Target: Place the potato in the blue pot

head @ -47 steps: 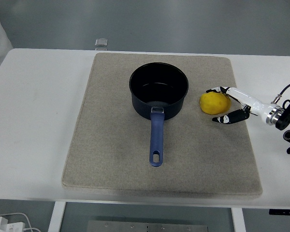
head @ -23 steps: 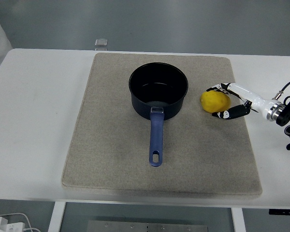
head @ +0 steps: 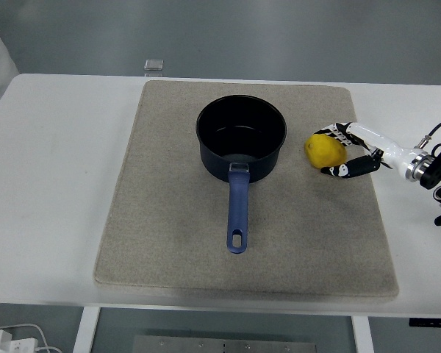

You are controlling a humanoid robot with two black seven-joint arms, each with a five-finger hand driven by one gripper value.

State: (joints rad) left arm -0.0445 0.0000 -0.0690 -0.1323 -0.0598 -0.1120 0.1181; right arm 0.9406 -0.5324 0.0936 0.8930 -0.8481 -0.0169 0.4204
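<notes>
Yellow and rounded, the potato (head: 325, 151) is sitting on the beige fabric mat (head: 169, 243) just right of the empty dark blue metal pot (head: 242, 138), where the right hand's (head: 350, 151) black-tipped fingers (head: 338, 170) are curling around it, lifting and placing remaining undone.

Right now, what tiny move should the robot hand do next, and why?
Probably raise the hand to lift the potato. The right hand wraps the potato, which sits on the mat beside the blue pot, not yet lifted.
</notes>
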